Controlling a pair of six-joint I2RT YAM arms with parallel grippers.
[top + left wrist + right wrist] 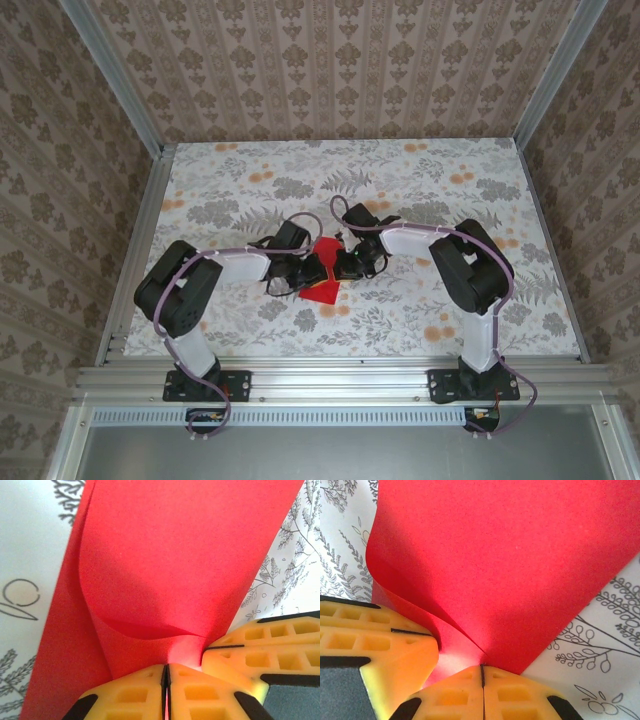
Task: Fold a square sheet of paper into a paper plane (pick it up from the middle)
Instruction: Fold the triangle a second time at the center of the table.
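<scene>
The square sheet of paper (322,290) is bright red and pinched at its middle above the flowered table (420,190), fanning out towards the back and the front. My left gripper (308,268) comes in from the left and is slightly open at the sheet (165,555), with a sliver of red between its yellow fingertips (166,667). From the other side my right gripper (342,266) is shut on the same sheet (510,555), tips (481,667) pressed together. The two grippers almost touch: the right one's fingers (250,660) and the left one's fingers (395,650) show in each other's views. A paper plane is out of view.
Patterned walls and aluminium rails (140,240) enclose the table on three sides. Both arms bend inward from their bases (205,385) (470,385) at the near edge. Bare tabletop lies all round the paper.
</scene>
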